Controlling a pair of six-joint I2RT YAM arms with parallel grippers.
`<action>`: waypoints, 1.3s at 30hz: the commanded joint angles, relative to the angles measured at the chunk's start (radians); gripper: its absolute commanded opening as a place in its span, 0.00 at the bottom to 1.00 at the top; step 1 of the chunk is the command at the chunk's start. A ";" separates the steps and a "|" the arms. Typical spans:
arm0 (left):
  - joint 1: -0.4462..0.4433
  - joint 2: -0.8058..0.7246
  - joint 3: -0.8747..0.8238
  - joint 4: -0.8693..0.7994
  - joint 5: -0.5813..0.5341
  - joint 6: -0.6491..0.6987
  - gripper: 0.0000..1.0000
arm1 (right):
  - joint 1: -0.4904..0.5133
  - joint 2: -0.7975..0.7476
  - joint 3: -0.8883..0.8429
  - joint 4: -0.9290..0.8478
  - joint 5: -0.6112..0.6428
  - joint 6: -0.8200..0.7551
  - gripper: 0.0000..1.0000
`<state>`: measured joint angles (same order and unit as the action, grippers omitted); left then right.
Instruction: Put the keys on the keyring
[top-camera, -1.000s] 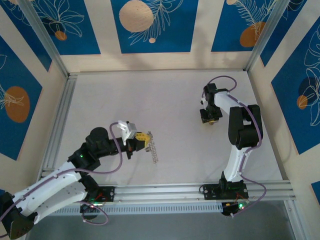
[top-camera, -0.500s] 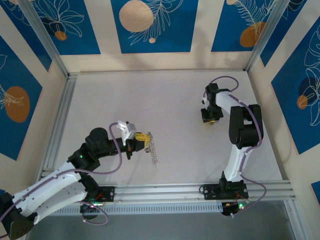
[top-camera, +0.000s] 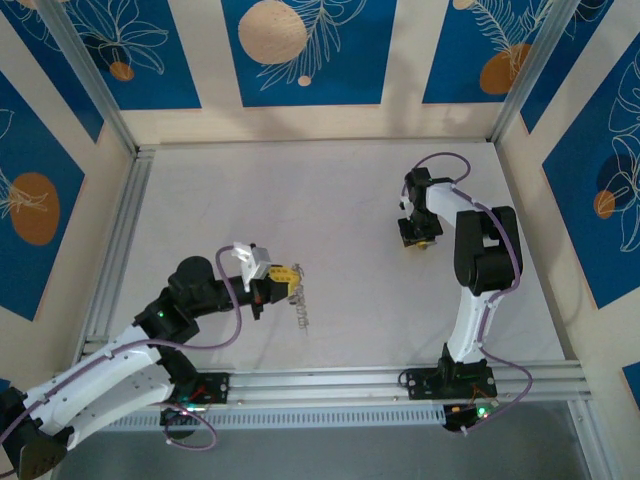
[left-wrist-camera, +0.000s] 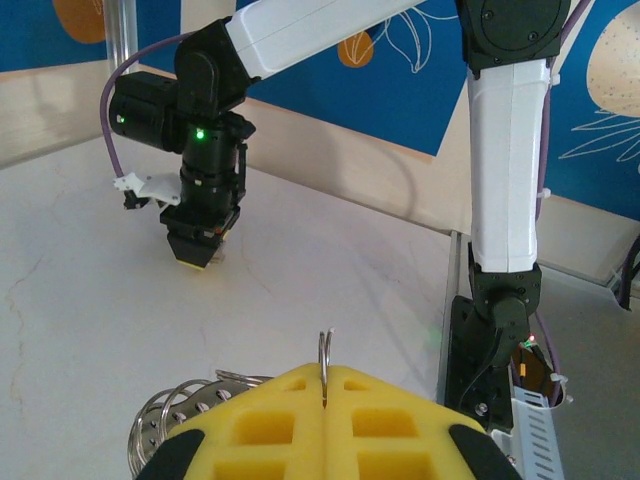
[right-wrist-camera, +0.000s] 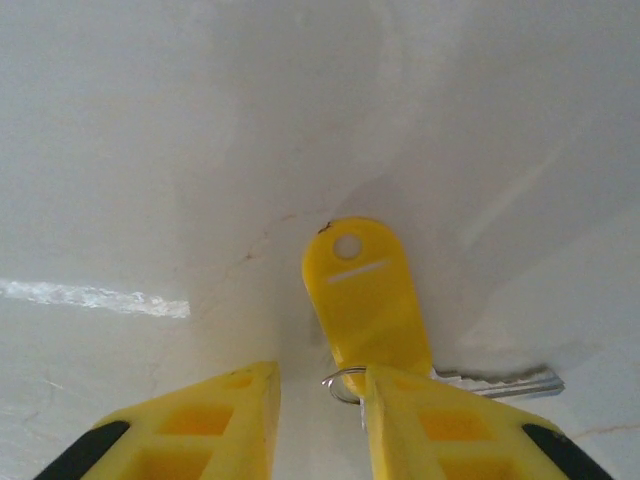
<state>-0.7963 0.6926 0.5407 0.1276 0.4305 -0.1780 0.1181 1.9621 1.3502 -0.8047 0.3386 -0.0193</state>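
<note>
Starting far left w/ the L arm (top-camera: 110, 358): stretched from the near-left corner toward table centre. At its end, the L gripper (top-camera: 284, 277): closed all the way, yellow fingers (left-wrist-camera: 300, 385) pressed flat together. Pinched in that seam in the L wrist view: one thin wire turn of the keyring (left-wrist-camera: 325, 352), standing upright above the fingertips. Rest of it bunched as silvery coils low-left of the fingers there. From above, keyring (top-camera: 303, 300) dangling as a short pale strand just right of the gripper, lower end near or on the table (top-camera: 350, 200); can't tell which. Pale marbled tabletop btwn the two arms. Further right, the R gripper (top-camera: 420, 238): pointed straight down, tips at the surface in the far-right part of the table, well apart from the keyring. In the R wrist view, same gripper (right-wrist-camera: 318, 372) partly open, w/ a clear gap btwn its yellow fingers (right-wrist-camera: 400, 395). Lying flat just ahead of that gap: yellow tag (right-wrist-camera: 365, 300) w/ a round hole and a slot. At the tag's near end, small split ring (right-wrist-camera: 343, 385), touching the inner edge of the right-hand finger, not squeezed from both sides. Right of that, silvery key (right-wrist-camera: 505, 382) flat on the table, partly hidden by the finger. Nothing gripped by R.
</note>
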 joint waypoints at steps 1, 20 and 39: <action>0.009 -0.025 -0.004 0.056 0.022 -0.005 0.00 | 0.010 0.027 0.008 -0.030 0.031 0.000 0.28; 0.009 -0.033 -0.011 0.070 0.034 -0.014 0.00 | 0.022 -0.003 -0.022 -0.047 0.103 -0.004 0.34; 0.009 -0.033 -0.008 0.076 0.045 -0.025 0.00 | 0.034 -0.085 -0.035 -0.072 0.085 -0.008 0.03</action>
<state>-0.7963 0.6693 0.5297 0.1421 0.4458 -0.1860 0.1387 1.9400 1.3251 -0.8387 0.4450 -0.0257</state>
